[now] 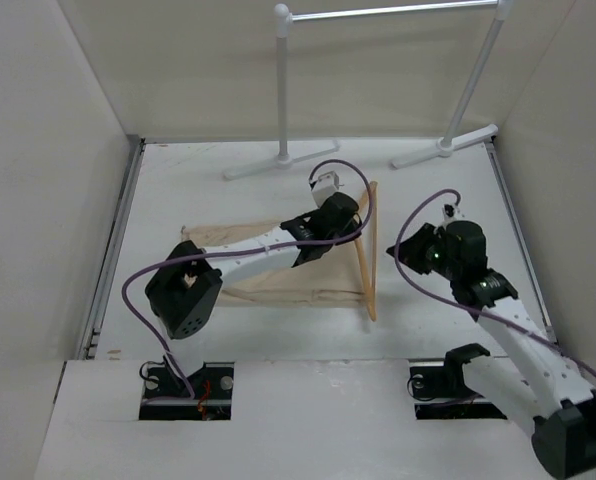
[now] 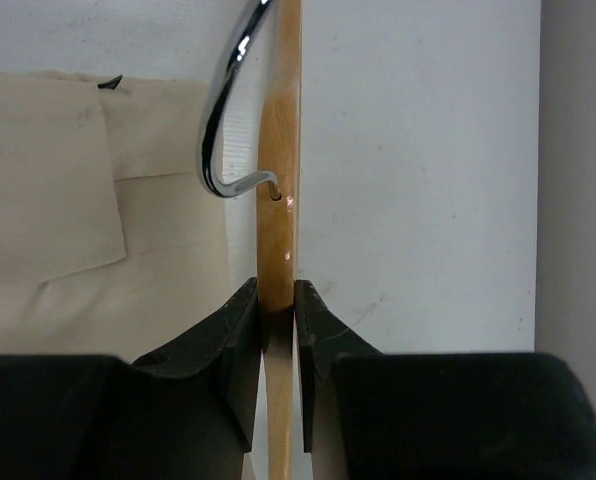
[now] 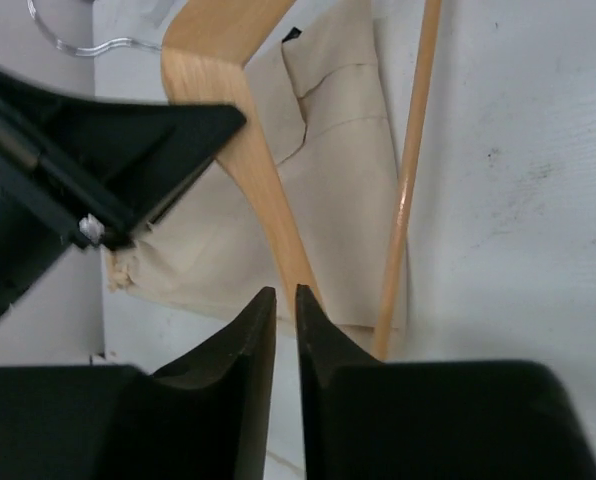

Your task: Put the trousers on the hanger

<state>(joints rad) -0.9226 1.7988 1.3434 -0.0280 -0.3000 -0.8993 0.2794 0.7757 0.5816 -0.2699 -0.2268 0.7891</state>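
The beige trousers [image 1: 268,287] lie flat on the table, and also show in the left wrist view [image 2: 68,230] and the right wrist view [image 3: 338,180]. The wooden hanger [image 1: 372,270] stands tilted over their right end. My left gripper [image 1: 350,224] is shut on the hanger's wooden top [image 2: 280,150], just below the metal hook [image 2: 218,130]. My right gripper [image 1: 410,252] hovers to the right of the hanger, with its jaws almost together and empty [image 3: 286,295]. The hanger's arm [image 3: 268,210] and lower bar [image 3: 408,200] lie just beyond its tips.
A white tubular clothes rack [image 1: 282,90] stands at the back of the table, its feet [image 1: 278,162] behind the hanger. White walls enclose the table on the left, right and back. The left gripper's black body [image 3: 98,160] shows at the left of the right wrist view.
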